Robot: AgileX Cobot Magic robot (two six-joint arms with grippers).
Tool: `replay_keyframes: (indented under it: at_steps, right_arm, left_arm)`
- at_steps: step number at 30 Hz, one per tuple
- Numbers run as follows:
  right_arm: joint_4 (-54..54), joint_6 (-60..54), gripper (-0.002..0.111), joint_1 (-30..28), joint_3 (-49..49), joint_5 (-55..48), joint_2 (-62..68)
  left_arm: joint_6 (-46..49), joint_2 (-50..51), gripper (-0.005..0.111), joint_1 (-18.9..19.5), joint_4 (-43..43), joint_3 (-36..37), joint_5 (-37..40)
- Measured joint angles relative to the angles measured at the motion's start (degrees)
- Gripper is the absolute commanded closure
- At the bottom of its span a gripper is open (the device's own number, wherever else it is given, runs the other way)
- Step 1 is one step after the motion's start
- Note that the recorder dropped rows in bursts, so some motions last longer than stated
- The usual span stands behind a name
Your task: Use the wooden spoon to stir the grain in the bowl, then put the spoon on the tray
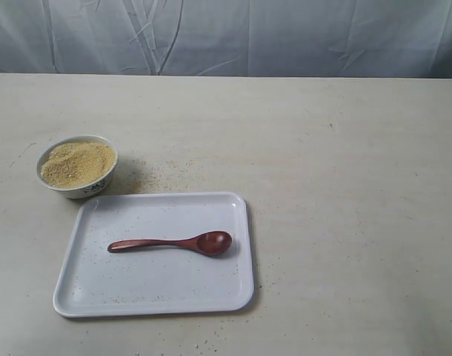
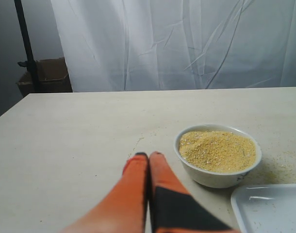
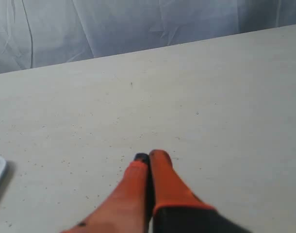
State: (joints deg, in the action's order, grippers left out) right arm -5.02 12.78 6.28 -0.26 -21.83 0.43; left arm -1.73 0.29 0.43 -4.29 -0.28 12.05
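1. A dark reddish-brown, glossy wooden spoon [image 1: 174, 243] lies flat on a large white rectangular plastic tray [image 1: 137, 293] with rounded corners and a low rim. Its slim handle points left. Its oval scoop lies to the right, hollow side up, in the tray's right half.
2. The tray sits on the near left part of a pale beige counter [image 1: 344, 185]. A few loose specks dot the tray's surface.
3. A small round white ceramic bowl [image 1: 85, 190] with a dark blue pattern on its outer side stands upright just beyond the tray's far left corner, close beside the rim.
4. Fine yellowish-tan grain [image 1: 76, 163] fills the bowl in a sandy mound up to about its rim.
5. Scattered grains [image 1: 167, 172] lie on the counter to the right of the bowl, beyond the tray's far edge.
6. The left end effector [image 2: 148, 155], with orange and black fingers, appears only in its wrist view. Its fingers are pressed together with nothing between them, pointing at bare counter beside the bowl.
7. The right end effector [image 3: 150, 156], also orange and black, is likewise clenched and empty over bare counter. A corner of the tray shows at the edge of its wrist view.
8. A creased white cloth backdrop [image 1: 285, 37] hangs behind the counter's far edge.
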Motion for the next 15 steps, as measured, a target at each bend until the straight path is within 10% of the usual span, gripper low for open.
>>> replay_keyframes:
  at_steps: [15]
  right_arm:
    - [-0.3, -16.7, 0.108, 0.0, 0.0, 0.2, 0.0]
  left_arm:
    - [0.0, 0.0, 0.106, 0.0, 0.0, 0.0, 0.0]
